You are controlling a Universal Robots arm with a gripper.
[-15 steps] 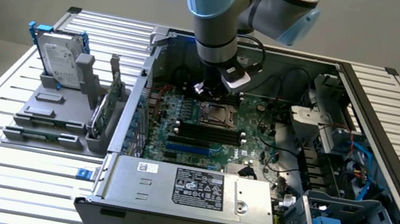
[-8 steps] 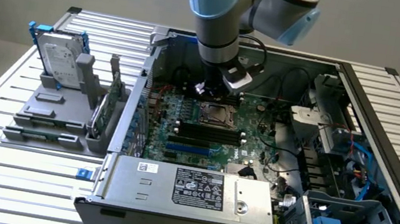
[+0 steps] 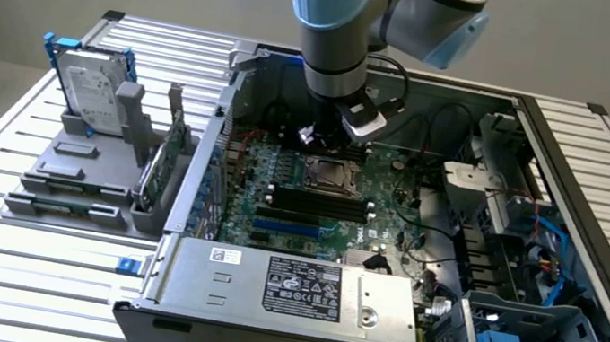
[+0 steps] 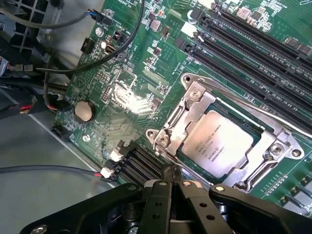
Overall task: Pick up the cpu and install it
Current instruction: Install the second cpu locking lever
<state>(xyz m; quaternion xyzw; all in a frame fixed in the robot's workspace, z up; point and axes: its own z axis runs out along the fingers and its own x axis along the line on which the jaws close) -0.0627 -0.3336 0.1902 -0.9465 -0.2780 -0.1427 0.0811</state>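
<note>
The cpu, a small square chip with a shiny silver-grey top and printed lettering, lies flat inside the metal-framed socket on the green motherboard. The socket's frame surrounds it on all sides. My gripper hovers just beside the socket's edge, its black fingers pressed together with nothing between them. In the exterior view my gripper hangs inside the open computer case, just behind the socket.
Black memory slots run alongside the socket. Cables cross the board's corner. The case walls enclose the board, with a power supply at the front. A silver hard drive stands in a grey holder at the exterior view's left.
</note>
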